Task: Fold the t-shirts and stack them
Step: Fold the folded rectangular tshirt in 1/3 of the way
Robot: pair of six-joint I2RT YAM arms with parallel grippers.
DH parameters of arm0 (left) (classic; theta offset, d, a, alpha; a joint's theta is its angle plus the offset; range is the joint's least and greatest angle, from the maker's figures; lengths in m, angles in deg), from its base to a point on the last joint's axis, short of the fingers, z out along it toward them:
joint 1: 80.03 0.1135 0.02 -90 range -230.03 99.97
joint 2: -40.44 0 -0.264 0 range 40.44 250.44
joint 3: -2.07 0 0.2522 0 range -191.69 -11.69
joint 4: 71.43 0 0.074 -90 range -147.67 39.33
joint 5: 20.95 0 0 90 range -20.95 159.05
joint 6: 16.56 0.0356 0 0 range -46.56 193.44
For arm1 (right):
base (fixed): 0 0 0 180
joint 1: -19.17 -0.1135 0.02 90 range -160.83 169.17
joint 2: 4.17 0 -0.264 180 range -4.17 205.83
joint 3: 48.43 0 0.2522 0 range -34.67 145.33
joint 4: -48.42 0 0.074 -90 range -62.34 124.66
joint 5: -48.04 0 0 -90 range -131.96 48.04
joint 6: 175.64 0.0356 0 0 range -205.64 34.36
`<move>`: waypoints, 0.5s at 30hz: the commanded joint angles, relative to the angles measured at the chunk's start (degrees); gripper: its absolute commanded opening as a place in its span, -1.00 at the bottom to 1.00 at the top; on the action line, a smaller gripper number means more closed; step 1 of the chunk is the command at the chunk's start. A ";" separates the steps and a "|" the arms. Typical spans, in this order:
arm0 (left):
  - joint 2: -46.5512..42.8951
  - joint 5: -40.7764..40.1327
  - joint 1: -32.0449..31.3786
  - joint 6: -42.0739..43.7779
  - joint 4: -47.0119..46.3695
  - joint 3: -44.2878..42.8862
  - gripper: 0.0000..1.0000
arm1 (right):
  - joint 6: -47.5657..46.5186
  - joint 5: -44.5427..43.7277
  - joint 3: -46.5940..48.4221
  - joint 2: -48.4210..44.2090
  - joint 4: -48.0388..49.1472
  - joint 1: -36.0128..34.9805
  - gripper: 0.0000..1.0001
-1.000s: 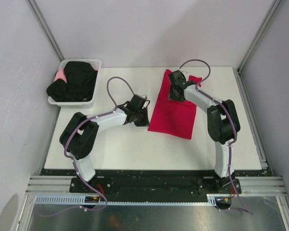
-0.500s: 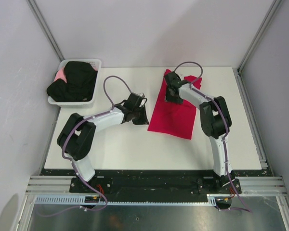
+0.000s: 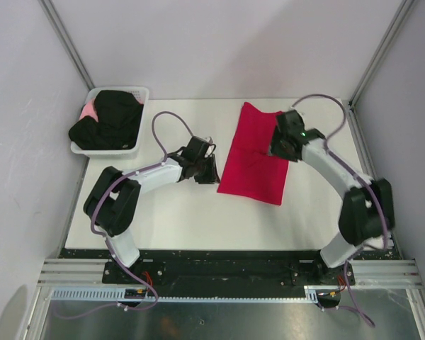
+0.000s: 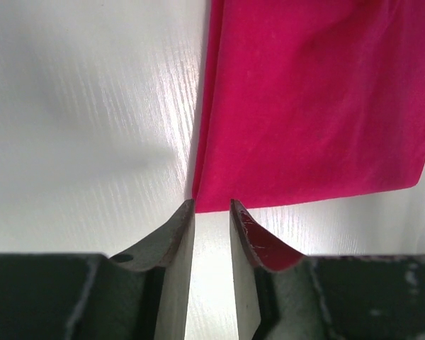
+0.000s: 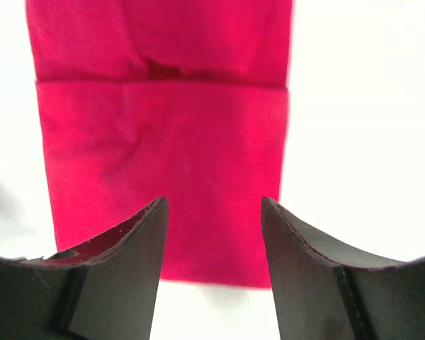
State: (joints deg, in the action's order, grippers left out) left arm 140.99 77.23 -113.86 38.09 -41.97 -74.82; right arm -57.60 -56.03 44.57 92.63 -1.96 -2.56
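The red t-shirt (image 3: pixel 251 156) lies on the table folded into a long rectangle. In the right wrist view (image 5: pixel 163 142) a fold edge runs across it. My left gripper (image 3: pixel 211 172) sits low at the shirt's near left corner. Its jaws (image 4: pixel 212 205) are a narrow gap apart with only bare table between them, and the shirt corner (image 4: pixel 312 99) lies just ahead. My right gripper (image 3: pixel 278 146) hovers over the shirt's right edge, open wide and empty (image 5: pixel 214 202). The black t-shirts (image 3: pixel 112 122) lie heaped in the basket.
The white plastic basket (image 3: pixel 131 150) stands at the table's far left corner, with a bit of pink cloth (image 3: pixel 90 110) under the black heap. Grey walls and metal posts enclose the white table (image 3: pixel 163 219) on three sides.
My right arm has swung from the shirt's middle to its right edge, elbow moving out to the right. The shirt's far end now lies flatter. The left gripper has barely moved.
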 commanded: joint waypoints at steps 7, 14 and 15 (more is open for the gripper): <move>-3.56 1.51 0.56 2.04 0.07 -0.25 -0.36 | 10.20 8.91 -28.64 -20.28 6.30 -1.01 0.00; -3.68 2.00 0.53 2.00 -0.08 0.51 -0.36 | 14.52 10.81 -36.86 -22.23 11.74 -0.94 -0.17; -3.82 2.00 0.52 2.02 -0.03 0.66 -0.36 | 14.87 10.90 -37.40 -22.07 12.36 -0.94 -0.18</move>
State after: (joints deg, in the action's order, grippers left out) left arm 140.62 78.30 -113.64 38.94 -41.86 -74.78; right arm -46.33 -46.50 8.62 72.37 4.20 -3.66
